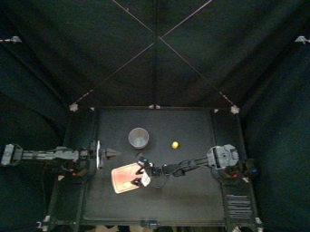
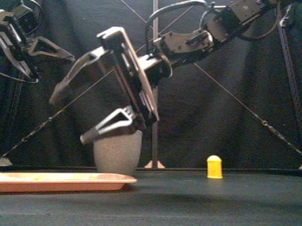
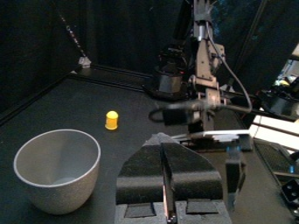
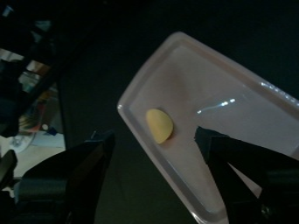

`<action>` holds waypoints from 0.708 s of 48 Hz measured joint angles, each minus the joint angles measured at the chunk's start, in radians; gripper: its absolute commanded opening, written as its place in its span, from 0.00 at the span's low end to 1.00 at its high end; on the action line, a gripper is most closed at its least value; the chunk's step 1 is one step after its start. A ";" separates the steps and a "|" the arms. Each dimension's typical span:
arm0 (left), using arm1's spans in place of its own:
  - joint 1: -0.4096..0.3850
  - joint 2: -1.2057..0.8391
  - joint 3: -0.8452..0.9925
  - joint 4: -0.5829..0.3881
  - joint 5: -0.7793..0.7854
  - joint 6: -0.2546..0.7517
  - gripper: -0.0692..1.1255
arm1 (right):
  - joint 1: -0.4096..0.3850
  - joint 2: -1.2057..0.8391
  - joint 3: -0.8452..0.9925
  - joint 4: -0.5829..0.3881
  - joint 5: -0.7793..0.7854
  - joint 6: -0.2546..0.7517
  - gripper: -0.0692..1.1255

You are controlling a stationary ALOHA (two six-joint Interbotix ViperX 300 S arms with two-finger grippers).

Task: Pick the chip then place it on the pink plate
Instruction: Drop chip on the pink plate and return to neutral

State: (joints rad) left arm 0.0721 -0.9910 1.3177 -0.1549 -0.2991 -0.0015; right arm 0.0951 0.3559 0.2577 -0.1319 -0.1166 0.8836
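Observation:
In the right wrist view a small yellow oval chip (image 4: 159,125) lies flat on the pink plate (image 4: 228,131), near one rim. My right gripper (image 4: 158,179) hangs open just above it, with nothing between its jaws. From above, the right arm reaches past the middle and its gripper (image 1: 143,169) sits over the plate (image 1: 119,184) at the table's front left. In the front view the open right gripper (image 2: 71,116) hangs well above the plate (image 2: 65,183). My left gripper (image 3: 170,171) rests shut at the left side (image 1: 91,156).
A tall grey speckled cup (image 1: 140,137) stands behind the plate, also seen in the front view as the cup (image 2: 118,150). A small yellow toy (image 1: 177,143) stands upright to the cup's right, apart from it.

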 measured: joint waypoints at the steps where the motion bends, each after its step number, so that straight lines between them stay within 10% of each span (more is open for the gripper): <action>1: -0.002 0.000 0.000 0.000 -0.002 0.000 0.06 | -0.002 -0.012 0.009 -0.005 -0.008 0.000 0.94; 34: -0.055 0.000 -0.028 0.028 0.000 0.002 0.06 | -0.098 -0.453 0.476 -0.193 -0.272 -0.075 0.94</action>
State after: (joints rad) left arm 0.0169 -0.9910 1.2901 -0.1273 -0.2991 0.0000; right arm -0.0031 -0.0966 0.7332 -0.3252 -0.3881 0.8084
